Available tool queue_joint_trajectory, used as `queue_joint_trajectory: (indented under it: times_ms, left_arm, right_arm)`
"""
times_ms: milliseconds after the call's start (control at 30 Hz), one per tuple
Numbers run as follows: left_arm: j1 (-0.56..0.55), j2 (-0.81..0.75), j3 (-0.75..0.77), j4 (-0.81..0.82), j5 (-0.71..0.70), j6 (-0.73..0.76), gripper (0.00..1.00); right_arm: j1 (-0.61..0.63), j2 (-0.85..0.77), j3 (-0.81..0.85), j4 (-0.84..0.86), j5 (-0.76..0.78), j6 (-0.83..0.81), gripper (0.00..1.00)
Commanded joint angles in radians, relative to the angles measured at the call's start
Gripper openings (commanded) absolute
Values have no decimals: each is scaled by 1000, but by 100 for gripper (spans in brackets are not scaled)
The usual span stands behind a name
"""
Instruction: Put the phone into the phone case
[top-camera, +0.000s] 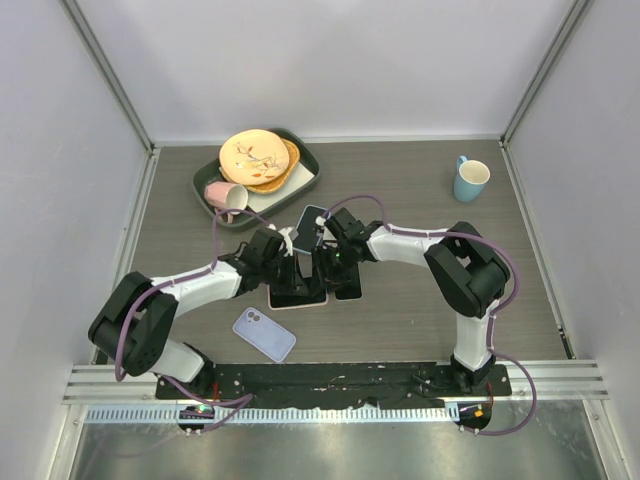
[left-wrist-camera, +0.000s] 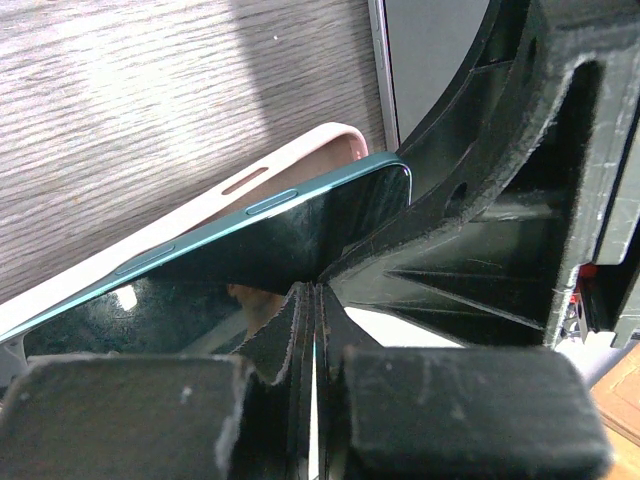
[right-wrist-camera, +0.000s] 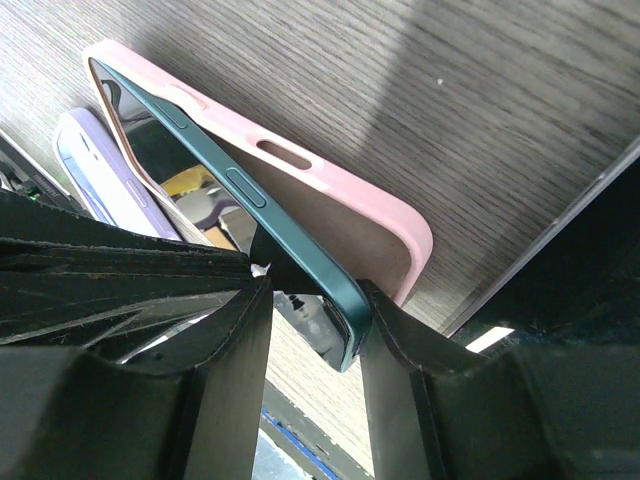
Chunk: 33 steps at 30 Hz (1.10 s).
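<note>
Nearest the arm bases, a lavender phone (top-camera: 264, 334) lies flat on the wooden table (top-camera: 430, 310), left of centre and apart from both arms. Just beyond it, two black flat slabs (top-camera: 297, 292) sit side by side under the arms' wrists. Above their far ends the two grippers meet at mid-table, working on the phone and its case. The left gripper (left-wrist-camera: 313, 300) reaches in from the left with its fingers pressed almost together on a thin pale strip that looks like the rim of the phone case (right-wrist-camera: 330, 200). The right gripper (right-wrist-camera: 310, 285) comes from the right, its fingers clamped across one corner of the phone (right-wrist-camera: 235, 185). The phone is teal-edged with a dark screen. It is tilted, seated in the pink case at one end, while at the gripped end the case stands away from it. The right gripper's black body crowds the left wrist view and hides that end of the phone. At the far left, a dark tray (top-camera: 205, 185) holds stacked plates (top-camera: 255, 157) and a pink cup (top-camera: 225, 195) lying on its side. A blue mug (top-camera: 470, 180) stands upright at the far right, well apart from everything else.
</note>
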Motion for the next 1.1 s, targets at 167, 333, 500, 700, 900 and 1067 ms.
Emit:
queue_joint_trajectory:
  times_ms: [167, 333, 500, 700, 900, 1067]
  left_arm:
    - [-16, 76, -49, 8, -104, -4, 0]
    - [-16, 76, -51, -3, -118, -5, 0]
    - [-16, 67, -43, -12, -130, -7, 0]
    - [-15, 73, -40, -31, -147, -8, 0]
    - [-15, 79, -43, -55, -165, -10, 0]
    - [-12, 71, -48, -80, -188, -7, 0]
  right_arm:
    - [45, 123, -95, -122, 267, -106, 45]
    - [45, 123, -118, -103, 241, -93, 52]
    - [45, 114, -128, -99, 238, -94, 60]
    - [42, 97, -130, -97, 227, -103, 61]
    - [44, 63, -128, -117, 214, -106, 61]
    - [44, 14, -125, -151, 207, -114, 61]
